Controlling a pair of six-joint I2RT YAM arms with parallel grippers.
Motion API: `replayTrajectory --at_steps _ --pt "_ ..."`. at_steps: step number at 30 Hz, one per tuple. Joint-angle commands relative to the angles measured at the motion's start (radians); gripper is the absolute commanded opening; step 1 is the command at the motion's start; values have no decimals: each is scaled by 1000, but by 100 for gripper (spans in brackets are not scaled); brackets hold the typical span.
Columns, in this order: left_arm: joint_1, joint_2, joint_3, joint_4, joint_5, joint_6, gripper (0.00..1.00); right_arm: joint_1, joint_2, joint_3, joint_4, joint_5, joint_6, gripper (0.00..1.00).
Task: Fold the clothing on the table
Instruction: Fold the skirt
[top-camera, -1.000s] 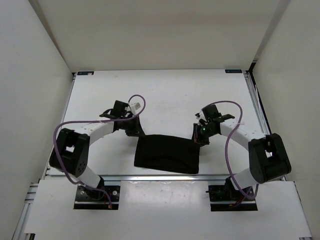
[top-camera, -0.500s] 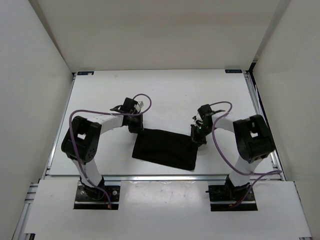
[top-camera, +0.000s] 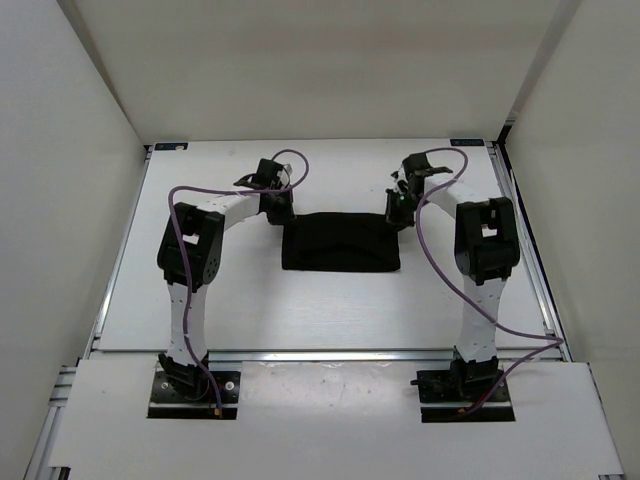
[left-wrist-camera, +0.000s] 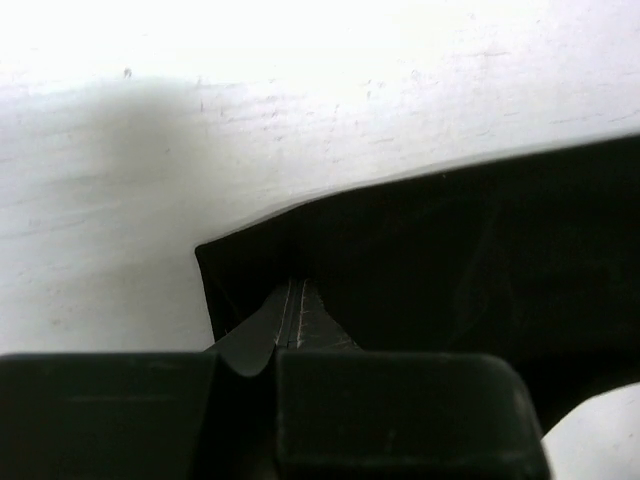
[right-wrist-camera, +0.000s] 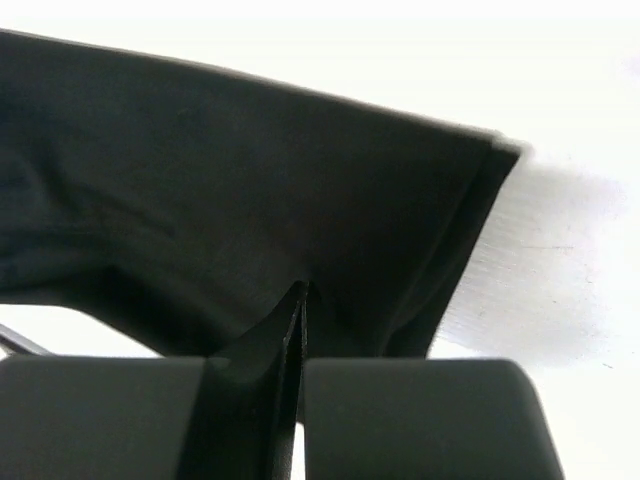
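Plain matte black fabric garment (top-camera: 340, 242) lies flat as a wide rectangle on the white table (top-camera: 320, 305), in the far-centre part, long side running left to right. It is between the two grippers and well apart from the near silver rail (top-camera: 320, 353). Faint creases show on top.

The left gripper (top-camera: 281, 213) is at the garment's far left corner. In the left wrist view its jaws are pinched together on a raised tent of the black cloth (left-wrist-camera: 480, 260), fingertips (left-wrist-camera: 293, 305) meeting with fabric between them, and the corner edge is just beside the pinch. The right gripper (top-camera: 399, 212) is at the far right corner. The right wrist view shows the same: jaws closed tight on a fold of cloth (right-wrist-camera: 200, 200) at the tips (right-wrist-camera: 298, 305), with the garment edge hanging beside it and a shadow on the table.

Left arm (top-camera: 188, 250) is stretched forward from its base. The lower link stands steep, the elbow is high, and the forearm angles far and inward to the wrist. Right arm (top-camera: 485, 240) mirrors it, elbow high and forearm angling inward. Both wrists point down at the cloth. A purple cable (top-camera: 440, 262) loops along each arm. Blue corner mark (top-camera: 467, 142) at the far table edge.
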Motion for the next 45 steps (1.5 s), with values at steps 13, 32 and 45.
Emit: replayTrajectory --at_steps 13,32,45 --pt "5 -114 -187 26 23 -9 0 214 192 365 -64 -212 9 0" --pt "65 -117 -142 3 40 2 0 399 -346 -248 -132 -178 -13 0" --pt "42 -371 -171 -16 131 -23 0 187 -277 -230 106 -181 61 0"
